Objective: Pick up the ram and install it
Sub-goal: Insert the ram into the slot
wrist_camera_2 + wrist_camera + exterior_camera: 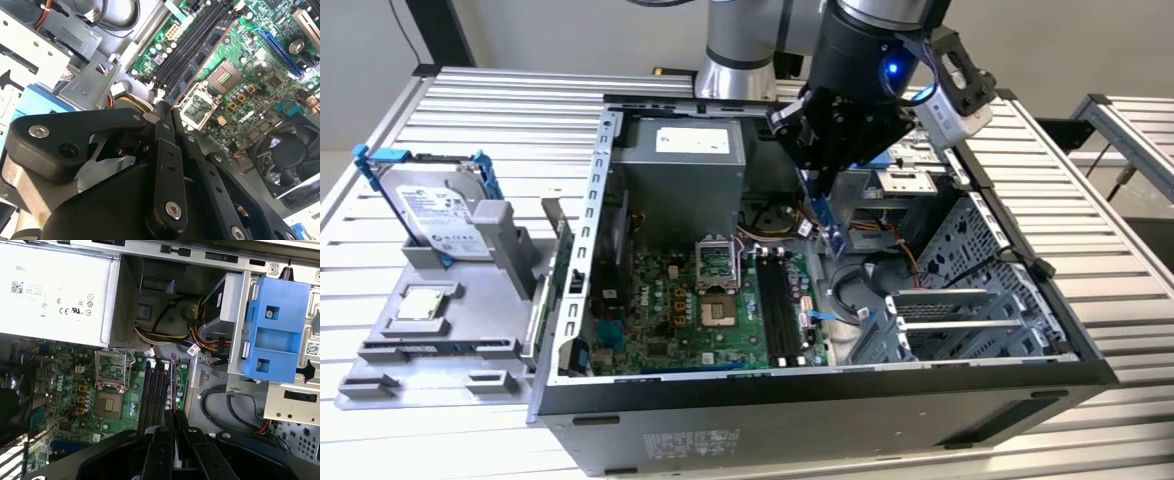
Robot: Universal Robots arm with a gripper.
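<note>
Thing: long, thin, dark blue-black circuit-board ram [827, 220], hanging edge-down over the black memory slots [781, 300]; I cannot tell whether it touches them.
Handling: probably light, stiff and brittle, with delicate edge contacts; best held by the flat faces near the top edge.
Jaws: those of the black gripper [821, 186] are pinching the ram's upper end.
Around: green motherboard [680, 320] holding the slots, inside an open grey computer case [827, 410] on the slatted metal bench [494, 110].

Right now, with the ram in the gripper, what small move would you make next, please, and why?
Probably a slow, straight descent. In the first wrist view the gripper is shut on the ram, which runs parallel to the memory slots; in the exterior view it hangs above the motherboard.
</note>
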